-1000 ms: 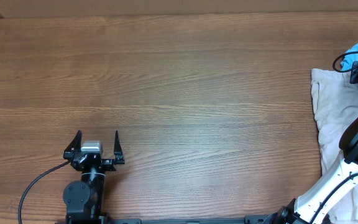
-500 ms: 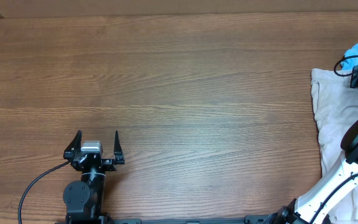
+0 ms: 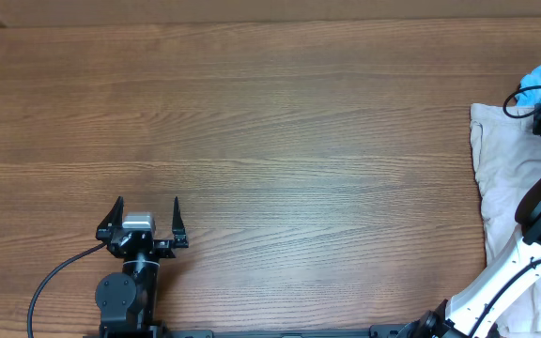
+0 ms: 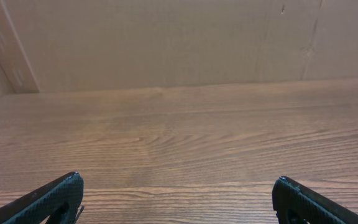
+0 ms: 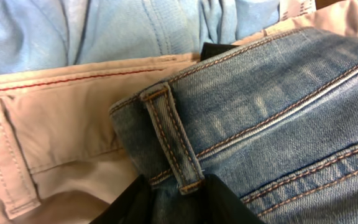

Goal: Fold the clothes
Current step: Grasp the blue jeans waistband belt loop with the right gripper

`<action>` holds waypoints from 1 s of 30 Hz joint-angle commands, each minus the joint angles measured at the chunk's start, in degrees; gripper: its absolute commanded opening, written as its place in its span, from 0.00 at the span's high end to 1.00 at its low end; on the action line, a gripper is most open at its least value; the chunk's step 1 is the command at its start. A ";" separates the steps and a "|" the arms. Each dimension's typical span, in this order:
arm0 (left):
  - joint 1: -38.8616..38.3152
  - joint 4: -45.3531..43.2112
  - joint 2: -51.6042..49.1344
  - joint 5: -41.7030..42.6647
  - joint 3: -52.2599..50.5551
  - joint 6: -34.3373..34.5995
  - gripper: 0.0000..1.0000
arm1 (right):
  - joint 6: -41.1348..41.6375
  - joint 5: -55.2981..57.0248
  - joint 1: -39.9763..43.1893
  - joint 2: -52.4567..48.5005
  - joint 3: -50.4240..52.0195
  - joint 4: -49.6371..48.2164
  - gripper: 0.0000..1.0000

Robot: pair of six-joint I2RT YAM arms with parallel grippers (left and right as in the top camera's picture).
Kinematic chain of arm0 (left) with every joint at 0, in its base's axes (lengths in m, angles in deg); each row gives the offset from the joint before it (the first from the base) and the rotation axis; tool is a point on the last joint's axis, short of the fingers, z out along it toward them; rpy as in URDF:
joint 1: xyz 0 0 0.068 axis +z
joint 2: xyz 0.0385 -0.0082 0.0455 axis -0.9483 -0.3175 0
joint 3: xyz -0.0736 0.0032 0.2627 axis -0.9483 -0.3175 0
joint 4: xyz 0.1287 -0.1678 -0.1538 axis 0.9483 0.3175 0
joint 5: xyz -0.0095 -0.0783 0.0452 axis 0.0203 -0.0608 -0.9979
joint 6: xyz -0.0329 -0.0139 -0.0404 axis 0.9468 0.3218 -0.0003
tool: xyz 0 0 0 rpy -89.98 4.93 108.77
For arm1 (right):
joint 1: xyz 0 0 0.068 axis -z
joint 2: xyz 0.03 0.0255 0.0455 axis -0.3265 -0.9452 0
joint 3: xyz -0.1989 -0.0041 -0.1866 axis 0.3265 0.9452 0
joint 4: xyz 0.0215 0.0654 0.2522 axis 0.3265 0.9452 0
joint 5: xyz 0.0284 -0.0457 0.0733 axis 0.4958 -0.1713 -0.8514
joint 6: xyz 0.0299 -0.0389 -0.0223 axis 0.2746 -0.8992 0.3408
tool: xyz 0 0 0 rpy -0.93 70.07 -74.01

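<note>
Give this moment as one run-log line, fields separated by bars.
left claw: open, over table | right claw: closing on jeans waistband | jeans: on cream trousers | fold: not started

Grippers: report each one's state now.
Left gripper: open, holding nothing.
Right gripper: part open, closing on the jeans at the waistband.

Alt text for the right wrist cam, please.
Close-up: two black fingers close in on the waistband of blue denim jeans at a belt loop. Under the jeans at left lie cream trousers with red stitching, with a light blue garment above.
</note>
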State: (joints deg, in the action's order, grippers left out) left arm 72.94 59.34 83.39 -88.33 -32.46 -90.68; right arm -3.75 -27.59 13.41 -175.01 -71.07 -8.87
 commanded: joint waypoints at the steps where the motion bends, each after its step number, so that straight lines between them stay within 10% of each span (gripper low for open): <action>1: -0.74 0.04 0.59 -0.33 -0.20 -1.09 0.00 | -0.96 4.11 0.24 -1.27 0.61 -0.15 0.69; 7: -0.74 0.04 0.59 -0.33 -0.20 -1.09 0.00 | -4.24 11.56 -4.48 -1.27 0.61 -2.95 0.67; 10: -0.74 0.04 0.59 -0.33 -0.20 -1.09 0.00 | -5.99 12.57 -5.64 -1.27 0.61 -2.16 0.46; 30: -0.74 0.04 0.59 -0.33 -0.20 -1.09 0.00 | -5.16 10.40 -4.22 -2.47 0.61 -3.76 0.50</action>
State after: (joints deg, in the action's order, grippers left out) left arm 72.94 59.34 83.39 -88.33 -32.46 -90.68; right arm -9.09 -16.67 8.73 -176.62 -70.68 -11.61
